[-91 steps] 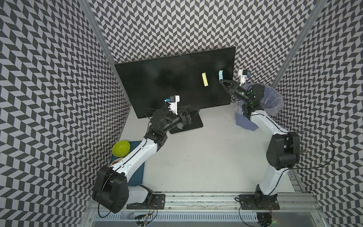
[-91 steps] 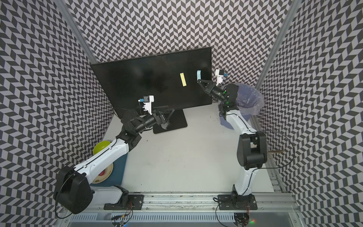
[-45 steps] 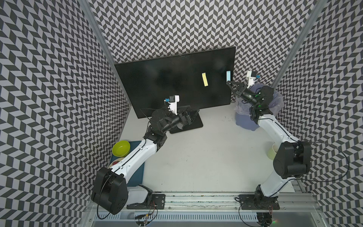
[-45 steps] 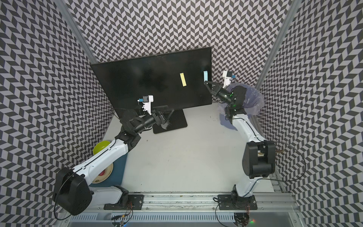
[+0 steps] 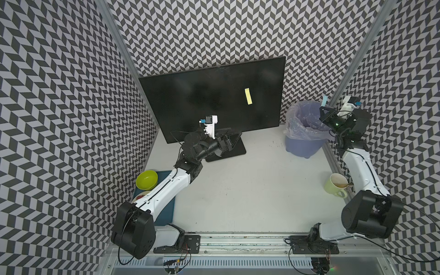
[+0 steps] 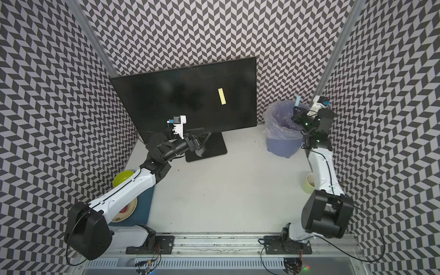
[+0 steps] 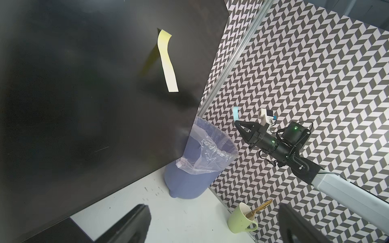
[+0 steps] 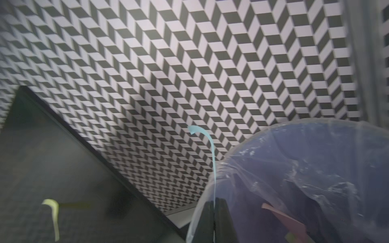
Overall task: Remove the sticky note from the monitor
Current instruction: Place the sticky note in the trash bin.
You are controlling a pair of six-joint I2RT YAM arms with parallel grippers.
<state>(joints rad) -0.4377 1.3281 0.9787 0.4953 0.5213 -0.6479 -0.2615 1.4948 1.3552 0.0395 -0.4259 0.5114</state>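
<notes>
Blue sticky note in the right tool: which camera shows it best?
Right wrist: the blue sticky note is closest and largest, pinched in the right tool. Left wrist shows the note small, side-on; both top views show a tiny sliver.

Bright, even overhead light; only soft shadows lie on the desk (image 5: 250,190). The walls (image 5: 59,119) bow at the edges of both top views. The right wrist view smears at its left side, though the blue sticky note (image 8: 213,160) reads sharp.
</notes>
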